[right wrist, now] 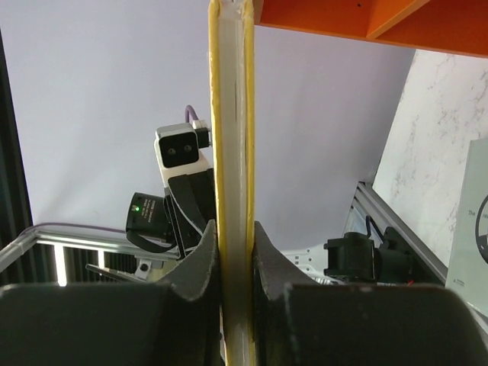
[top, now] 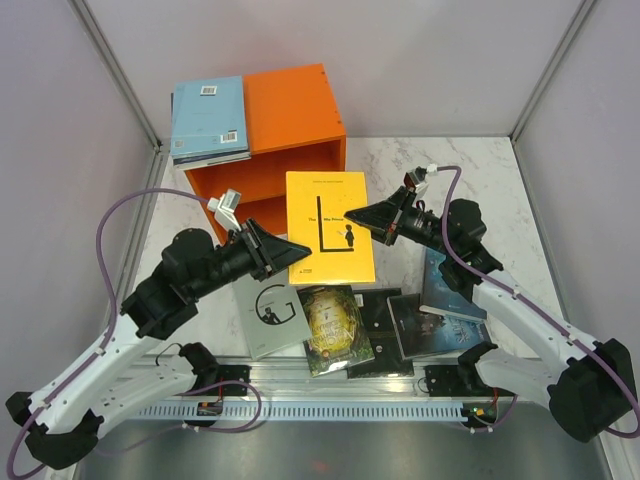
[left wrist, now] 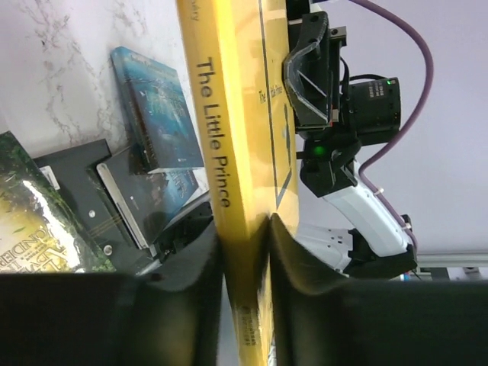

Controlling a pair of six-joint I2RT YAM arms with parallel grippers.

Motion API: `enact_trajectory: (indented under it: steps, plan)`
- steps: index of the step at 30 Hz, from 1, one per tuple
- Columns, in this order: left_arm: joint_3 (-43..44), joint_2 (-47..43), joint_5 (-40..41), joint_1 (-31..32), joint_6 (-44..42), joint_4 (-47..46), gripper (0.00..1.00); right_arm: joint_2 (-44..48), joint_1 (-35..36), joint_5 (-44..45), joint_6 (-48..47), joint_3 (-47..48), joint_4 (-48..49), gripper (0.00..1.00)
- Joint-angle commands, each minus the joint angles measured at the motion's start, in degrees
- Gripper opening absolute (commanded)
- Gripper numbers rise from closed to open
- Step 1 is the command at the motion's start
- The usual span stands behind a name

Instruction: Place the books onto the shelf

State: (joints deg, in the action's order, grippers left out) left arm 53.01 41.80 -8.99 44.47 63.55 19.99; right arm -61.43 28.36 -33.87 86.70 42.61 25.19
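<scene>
Both nipped shut on yellow book [top: 328,205]: left gripper [top: 298,250] at spine, right gripper [top: 354,216] at opposite edge. Shelf [top: 296,100] just ahead; best move arms together, book level, into compartment.

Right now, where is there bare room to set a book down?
Bare marble tabletop right of the bright orange wooden shelf, and its top beside the light blue books. Crowded: overlapping paperbacks along near edge, by yellow book.

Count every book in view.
At least 8: light blue books atop the shelf; yellow book held midair; G book, green-gold book, black book, dark blue book, teal book on the table. More may hide underneath.
</scene>
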Motion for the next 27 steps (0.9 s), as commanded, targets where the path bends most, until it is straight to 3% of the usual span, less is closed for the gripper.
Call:
enact_trajectory:
  steps: [1,3,9,14,19,22,27]
  plan:
    - [0.2,-1.1,1.9,0.1,-1.5,-1.2,0.23,0.9,-0.1,-0.1,0.1,3.1,3.5,0.00]
    - [0.2,-0.6,1.4,0.2,-1.4,-1.0,0.03,0.9,-0.2,-0.1,0.1,2.9,3.5,0.00]
    - [5.8,0.1,4.9,0.1,-3.8,4.9,0.02,1.4,-0.3,-1.2,-0.9,4.4,2.3,0.02]
    - [17.0,1.9,11.8,0.0,-9.3,13.5,0.02,1.7,-0.3,-1.8,-7.1,7.9,-7.9,0.28]
    - [28.3,5.9,16.1,-0.4,-14.0,21.0,0.02,2.9,-0.4,-2.0,-7.8,7.1,-9.4,0.58]
    - [35.3,9.3,18.1,-1.0,-18.4,24.1,0.02,4.0,-0.5,-2.3,-7.9,6.3,-10.1,0.66]
    - [46.9,15.1,18.2,-3.1,-22.9,26.9,0.02,5.7,-0.7,-2.7,-8.3,5.4,-10.8,0.68]
